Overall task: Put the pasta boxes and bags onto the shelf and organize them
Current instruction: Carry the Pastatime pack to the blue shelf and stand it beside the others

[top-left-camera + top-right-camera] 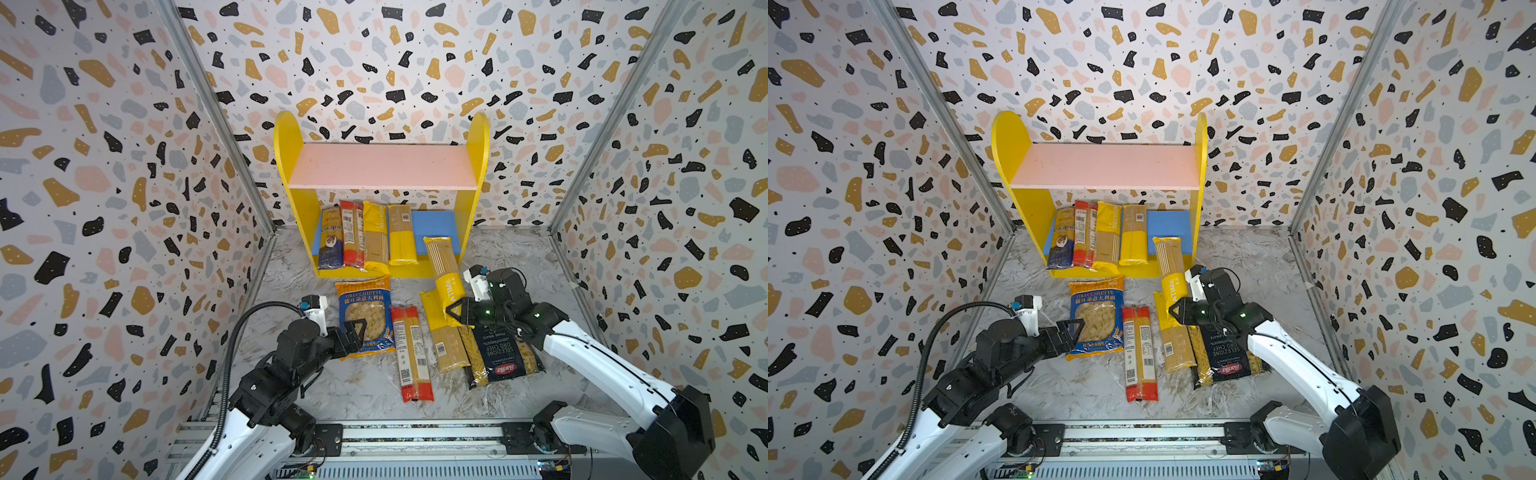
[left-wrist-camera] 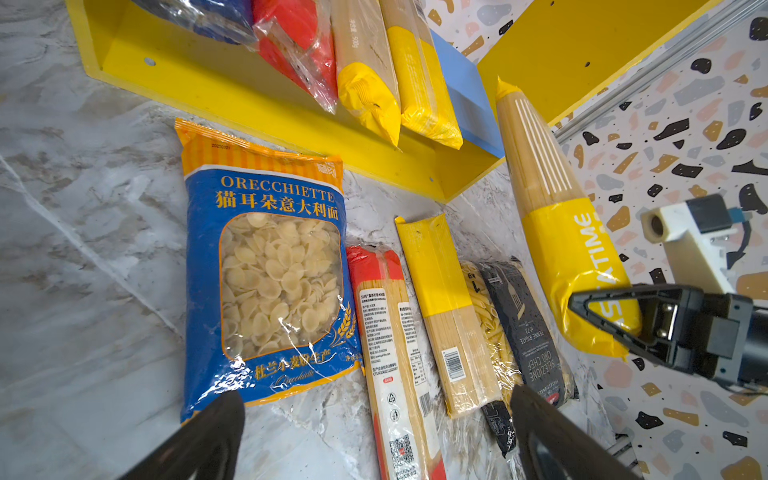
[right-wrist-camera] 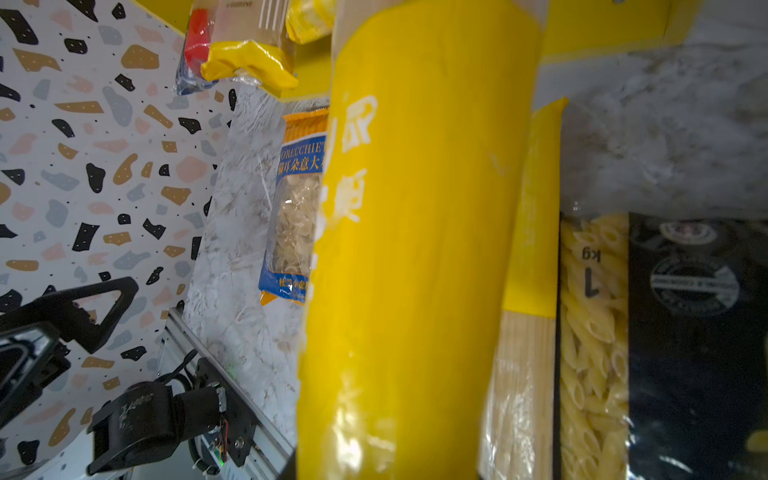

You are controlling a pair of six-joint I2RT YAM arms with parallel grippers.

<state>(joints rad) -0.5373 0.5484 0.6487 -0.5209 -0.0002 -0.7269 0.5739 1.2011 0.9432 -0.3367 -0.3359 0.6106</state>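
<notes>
Where the grey marbled surface (image 1: 357,395) sits boxed in by terrazzo-patterned walls (image 1: 104,166), the shelf (image 1: 289,166) stands at the far wall, beyond both my claws. My right claw (image 1: 452,309) is clamped on the yellow end of a yellow spaghetti pack (image 1: 441,266). The pack slants away from that claw, its far end over the shelf's front edge beside the blue lower board (image 1: 436,230); whether it touches there I cannot tell. On that board, side by side, lie a dark blue and gold pack (image 1: 331,243), a red pack (image 1: 352,237), a yellow pack (image 1: 375,239) and one more yellow pack (image 1: 401,239).

My left claw (image 1: 354,332) hangs spread wide, holding nothing, over the near corner of the Orecchiette bag (image 1: 365,307). Between my two claws, flat on the surface, lie a red spaghetti pack (image 1: 412,353) and a yellow-banded pack (image 1: 446,349). The Barilla bag (image 1: 505,357) lies just below my right claw.

The held pack fills the right wrist view and hides that claw. The left wrist view shows a right finger (image 2: 631,292) across the pack's end, and my left fingers (image 2: 208,440) set far apart.
</notes>
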